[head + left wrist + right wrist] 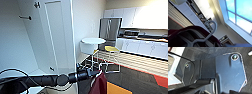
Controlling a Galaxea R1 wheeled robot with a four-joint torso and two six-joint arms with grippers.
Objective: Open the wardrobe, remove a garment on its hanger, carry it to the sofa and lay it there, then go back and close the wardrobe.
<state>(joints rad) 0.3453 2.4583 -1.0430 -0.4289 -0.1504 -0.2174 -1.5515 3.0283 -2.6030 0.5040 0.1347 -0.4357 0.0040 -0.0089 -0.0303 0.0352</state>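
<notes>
My left arm reaches in across the lower part of the head view, its gripper (96, 73) clamped at the neck of the white hanger (100, 68), the maroon garment (99, 85) hanging below it over dark carpet and an orange floor panel (117, 89). The wardrobe (53, 37) stands open just behind my arm, one white door swung wide with its small hinges (37, 4) near the upper and lower ends and a bare rail (25, 17) inside.

My left wrist view shows what the head view does not: the hanger's curved hook (211, 26) up close, rising free above the maroon collar (193, 28), with a tall window (239, 13) and bright sky behind it. The kitchen cabinets (189, 13) run tilted across that view.

My right wrist view gives dark carpet (209, 52) and a pale edge at one side; whether my right gripper is open or closed I cannot tell.

Beyond the garment in the head view, a round white table (93, 40) and a yellow-seated wire stool (111, 49) stand near the wardrobe's outer edge. A steel refrigerator (110, 27) and a long white counter (145, 46) line the far wall. Between stool and counter lies an open stretch of pale striped floor (140, 61), bordered by a red band.
</notes>
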